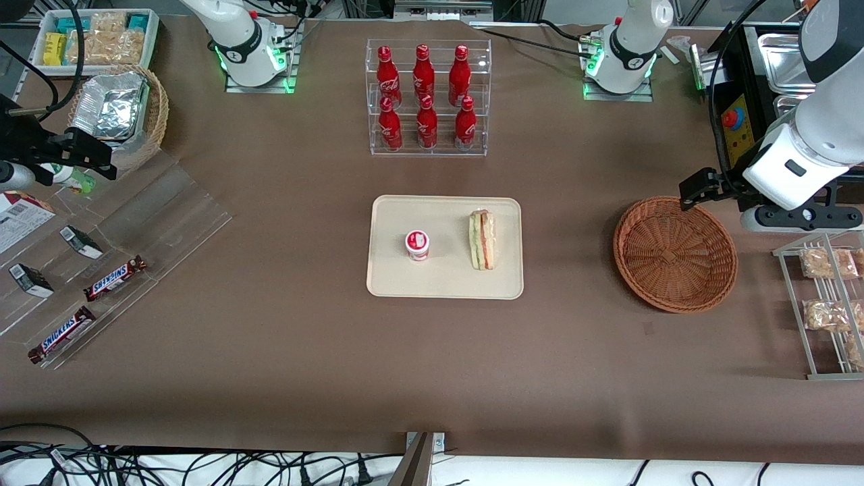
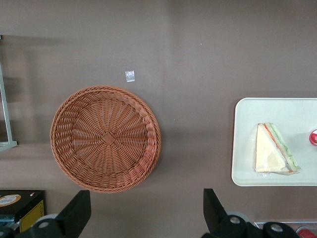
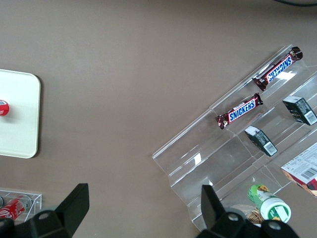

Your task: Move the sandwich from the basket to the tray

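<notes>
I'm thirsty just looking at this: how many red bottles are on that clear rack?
6 red bottles on the clear rack: three on its upper step, three on its lower; none seems hidden. The gripper hangs open over the basket.

My left arm is glossy white with a dark grey joint band and a black wrist block. Its gripper [image 2: 143, 213] carries two matte black fingers [image 2: 74, 212] on grey round mounts, possibly screw heads. Its base glows green.

The brown-covered table [image 1: 283, 202] is being occupied by the tray [image 1: 444, 283], the basket [image 1: 675, 253], a bottle rack [image 1: 428, 98], a clear display stand [image 1: 121, 250] and a wire rack [image 1: 827, 307]; the gripper [image 1: 695, 187] is being held above the basket's rim.
</notes>
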{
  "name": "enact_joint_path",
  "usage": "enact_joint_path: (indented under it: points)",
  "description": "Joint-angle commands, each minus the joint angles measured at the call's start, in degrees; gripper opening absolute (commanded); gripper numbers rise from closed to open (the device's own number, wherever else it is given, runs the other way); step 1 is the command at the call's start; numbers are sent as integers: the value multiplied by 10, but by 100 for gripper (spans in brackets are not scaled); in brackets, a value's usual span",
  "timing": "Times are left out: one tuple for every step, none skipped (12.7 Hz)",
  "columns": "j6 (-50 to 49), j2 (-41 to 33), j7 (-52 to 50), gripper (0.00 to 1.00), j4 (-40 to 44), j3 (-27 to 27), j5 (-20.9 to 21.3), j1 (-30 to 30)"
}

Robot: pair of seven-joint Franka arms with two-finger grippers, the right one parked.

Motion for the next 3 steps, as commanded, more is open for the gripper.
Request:
enact_joint_path:
  points:
    - [-5, -16, 38, 100, -15, 13, -14, -4]
    - [-5, -16, 52, 100, -15, 23, -14, -5]
    - [-6, -16, 56, 100, -15, 23, -14, -5]
